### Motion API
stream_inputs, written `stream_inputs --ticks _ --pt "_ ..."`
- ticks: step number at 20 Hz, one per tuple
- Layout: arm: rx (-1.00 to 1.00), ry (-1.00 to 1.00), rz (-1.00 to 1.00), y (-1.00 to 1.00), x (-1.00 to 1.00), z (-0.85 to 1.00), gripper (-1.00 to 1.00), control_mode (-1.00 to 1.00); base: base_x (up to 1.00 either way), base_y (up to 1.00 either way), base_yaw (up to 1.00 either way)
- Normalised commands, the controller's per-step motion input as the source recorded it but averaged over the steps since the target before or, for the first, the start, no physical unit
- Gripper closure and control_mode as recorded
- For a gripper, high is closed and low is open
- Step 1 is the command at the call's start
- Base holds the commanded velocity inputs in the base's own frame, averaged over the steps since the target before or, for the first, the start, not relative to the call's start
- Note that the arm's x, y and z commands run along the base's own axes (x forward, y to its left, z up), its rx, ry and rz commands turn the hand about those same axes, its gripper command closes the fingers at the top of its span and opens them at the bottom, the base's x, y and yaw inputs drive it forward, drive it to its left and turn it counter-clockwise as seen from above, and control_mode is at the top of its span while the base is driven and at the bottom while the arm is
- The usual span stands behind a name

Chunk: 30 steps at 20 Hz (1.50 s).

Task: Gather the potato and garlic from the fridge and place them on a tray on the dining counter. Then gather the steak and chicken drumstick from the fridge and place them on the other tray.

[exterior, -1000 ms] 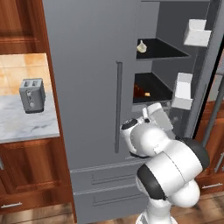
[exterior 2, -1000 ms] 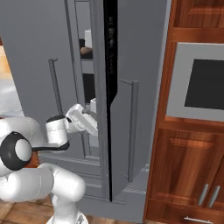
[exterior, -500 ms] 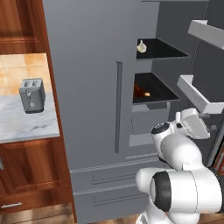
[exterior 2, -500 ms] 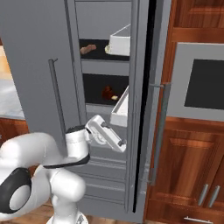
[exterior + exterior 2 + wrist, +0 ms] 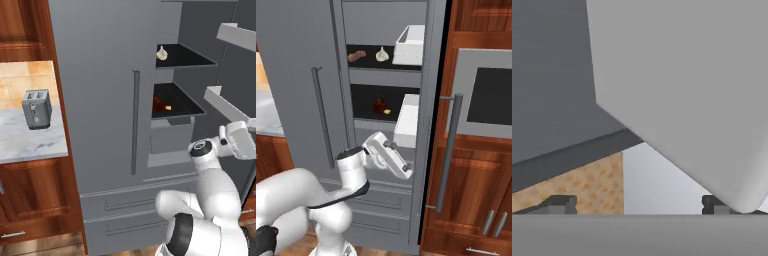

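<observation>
The grey fridge (image 5: pixel 100 75) (image 5: pixel 301 60) stands with its right door swung wide. On its upper shelf sit the off-white garlic (image 5: pixel 161 53) (image 5: pixel 382 54) and a brown oblong lump (image 5: pixel 356 55) that looks like the potato. A dark red piece of meat (image 5: pixel 159 103) (image 5: pixel 379 105) lies on the lower shelf; I cannot tell whether it is steak or drumstick. My gripper (image 5: pixel 405 169) (image 5: pixel 241 141) (image 5: pixel 637 207) is open and holds nothing, low beside the white door bin (image 5: pixel 407 120) (image 5: pixel 692 90). Trays and dining counter are out of view.
The open door's bar handle (image 5: pixel 448 150) juts toward the wood cabinet with a built-in oven (image 5: pixel 491 95). A second white bin (image 5: pixel 411 45) (image 5: pixel 235 35) hangs higher on the door. A toaster (image 5: pixel 36 107) stands on the marble wall counter (image 5: pixel 25 142) to the left.
The right fridge door has swung from ajar to wide open. My arm swept rightward with it, and the shelves now show fully. The jaws stayed open.
</observation>
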Motion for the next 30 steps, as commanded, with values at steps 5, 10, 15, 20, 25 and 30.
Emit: stream_inputs --ticks 5,10,15,20,25,30 --pt "-0.14 0.0 0.01 0.81 -1.0 -0.41 -1.0 -1.0 0.0 0.0 0.0" --pt "-0.16 0.04 0.24 1.0 -0.89 -0.35 -1.0 -1.0 0.0 0.0 0.0" --pt "-0.08 0.16 0.47 1.0 -0.53 -0.25 -1.0 -1.0 0.0 0.0 0.0" --pt "-0.02 0.18 0.48 1.0 -0.44 -0.36 -1.0 -1.0 0.0 0.0 0.0" --pt "0.0 0.24 0.55 0.87 0.03 -0.41 -1.0 -1.0 0.0 0.0 0.0" --pt "0.06 0.15 0.41 0.27 0.08 0.0 -1.0 -1.0 0.0 0.0 0.0"
